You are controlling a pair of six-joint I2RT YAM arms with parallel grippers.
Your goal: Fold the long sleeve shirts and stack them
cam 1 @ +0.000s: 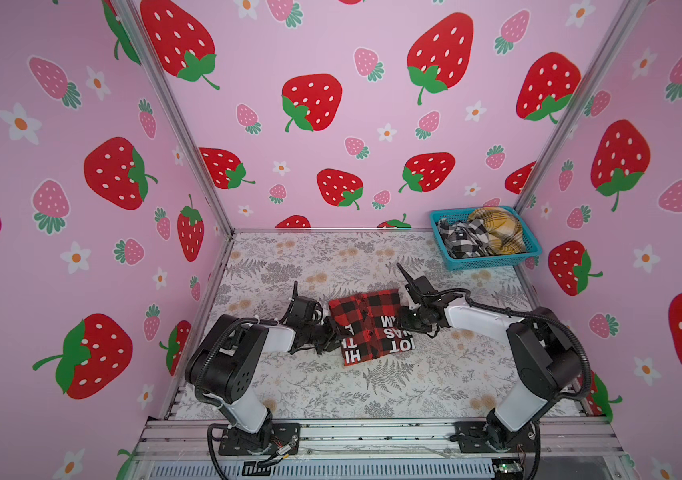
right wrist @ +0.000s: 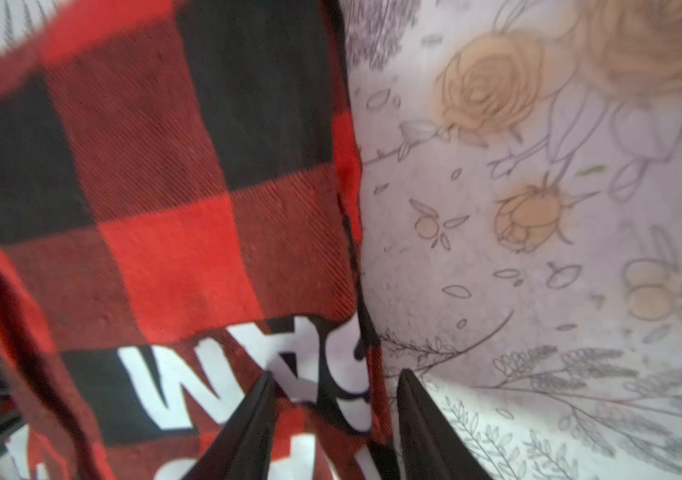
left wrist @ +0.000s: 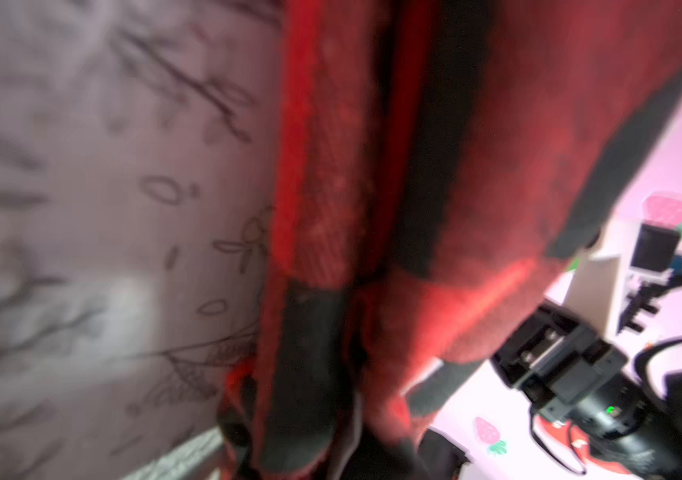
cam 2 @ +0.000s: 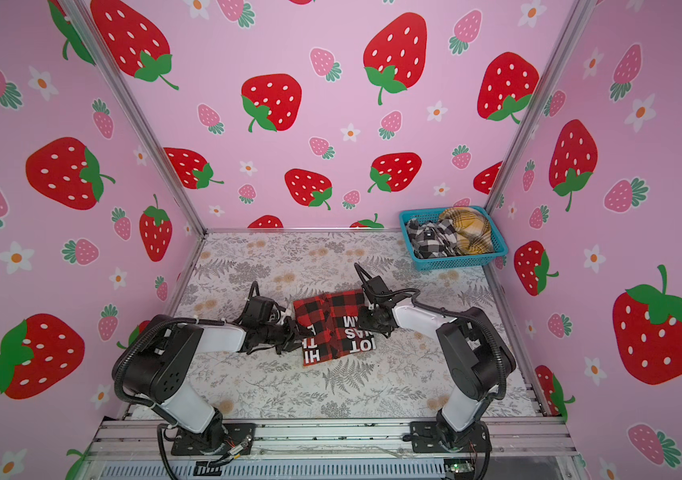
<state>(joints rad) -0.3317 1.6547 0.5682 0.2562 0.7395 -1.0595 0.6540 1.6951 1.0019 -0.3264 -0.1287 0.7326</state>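
A folded red-and-black check shirt [cam 1: 368, 328] [cam 2: 333, 326] with white letters lies mid-table. My left gripper [cam 1: 331, 332] [cam 2: 295, 332] is at its left edge. The left wrist view is blurred, and folds of the shirt [left wrist: 372, 166] cover the jaws. My right gripper [cam 1: 403, 318] [cam 2: 366, 320] is at the shirt's right edge. In the right wrist view this gripper [right wrist: 335, 374] is open, with the hem of the shirt [right wrist: 165, 208] between its fingers. A black-and-white shirt [cam 1: 462, 239] [cam 2: 430, 239] and a mustard plaid shirt [cam 1: 497, 230] [cam 2: 470, 228] lie crumpled in the basket.
The teal mesh basket [cam 1: 484, 262] [cam 2: 451, 264] stands in the back right corner against the strawberry-print walls. The floral tablecloth [cam 1: 331, 257] covers the table. The metal rail [cam 1: 372, 432] holding both arm bases runs along the front edge.
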